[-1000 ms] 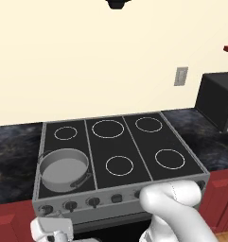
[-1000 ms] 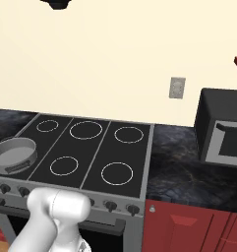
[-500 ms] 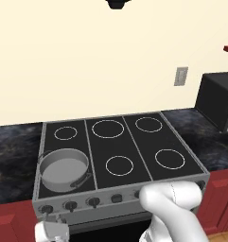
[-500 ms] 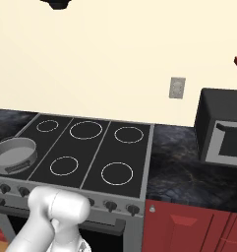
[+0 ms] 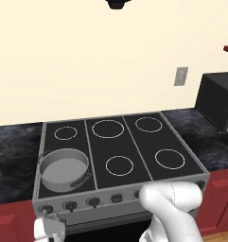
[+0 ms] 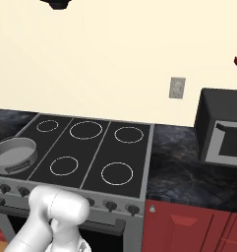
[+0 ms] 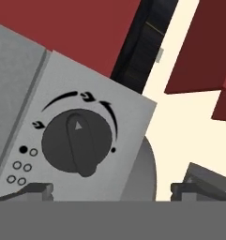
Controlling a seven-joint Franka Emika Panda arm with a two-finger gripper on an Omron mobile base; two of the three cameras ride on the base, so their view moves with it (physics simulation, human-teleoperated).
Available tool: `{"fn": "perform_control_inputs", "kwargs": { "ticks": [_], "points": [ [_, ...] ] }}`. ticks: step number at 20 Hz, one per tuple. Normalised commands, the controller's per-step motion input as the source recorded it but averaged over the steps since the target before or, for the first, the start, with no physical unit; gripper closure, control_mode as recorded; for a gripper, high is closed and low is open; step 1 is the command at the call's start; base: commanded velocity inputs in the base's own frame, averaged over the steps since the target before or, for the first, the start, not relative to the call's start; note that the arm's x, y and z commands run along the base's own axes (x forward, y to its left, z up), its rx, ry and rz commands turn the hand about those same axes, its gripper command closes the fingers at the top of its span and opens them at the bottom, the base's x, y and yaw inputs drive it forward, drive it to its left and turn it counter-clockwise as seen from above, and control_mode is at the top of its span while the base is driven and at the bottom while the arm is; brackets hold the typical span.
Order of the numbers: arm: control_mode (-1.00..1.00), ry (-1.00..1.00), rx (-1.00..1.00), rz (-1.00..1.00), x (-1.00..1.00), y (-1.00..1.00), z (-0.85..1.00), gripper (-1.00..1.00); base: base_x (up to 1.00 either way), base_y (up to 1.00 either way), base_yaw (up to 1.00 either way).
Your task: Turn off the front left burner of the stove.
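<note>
The gripper (image 7: 112, 190) hangs low in front of the stove (image 5: 120, 156), its fingertips (image 7: 37, 190) spread wide and holding nothing; the knob is already between them, but off-centre, closer to the left tip; the hand seems lined up square to the panel so that the tips can close across the raised bar. The knob is dark and round, its bar and small triangle pointing up toward an arc of flame marks; a cluster of small dots beside it, one filled, seems to say which burner it serves, and the filled dot probably marks this as the front left one. From the left base camera the gripper (image 5: 49, 229) sits just below the far-left knob (image 5: 47, 208) in the row along the stove's front edge; the arm (image 5: 172, 208) bends down across the lower right of the range to reach it. A grey pot (image 5: 63, 168) stands on the front left ring, likely why that burner is to be lit; a microwave (image 6: 221, 128) sits apart on the dark counter (image 6: 184, 162) to the right; next comes a shift sideways and forward, then a pinch and a turn.
</note>
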Motion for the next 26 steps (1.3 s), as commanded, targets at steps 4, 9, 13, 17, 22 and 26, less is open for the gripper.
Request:
{"fn": "perform_control_inputs", "kwargs": {
  "ticks": [4, 9, 13, 17, 22, 26],
  "points": [
    [-1.0, 0.04, 0.02, 0.0, 0.05, 0.3, -0.2, -1.0, 0.0, 0.0, 0.0],
    [-1.0, 0.07, 0.0, 0.0, 0.02, 0.25, -0.29, -1.0, 0.0, 0.0, 0.0],
    [-1.0, 0.12, 0.0, 0.0, 0.02, 0.26, -0.4, -1.0, 0.0, 0.0, 0.0],
    [-1.0, 0.19, 0.0, 0.0, 0.03, 0.16, -0.46, -1.0, 0.0, 0.0, 0.0],
    [-1.0, 0.2, 0.0, 0.0, 0.0, 0.24, -0.54, -1.0, 0.0, 0.0, 0.0],
    [-1.0, 0.11, 0.0, 0.0, 0.0, 0.31, -0.43, -1.0, 0.0, 0.0, 0.0]
  ]
}}
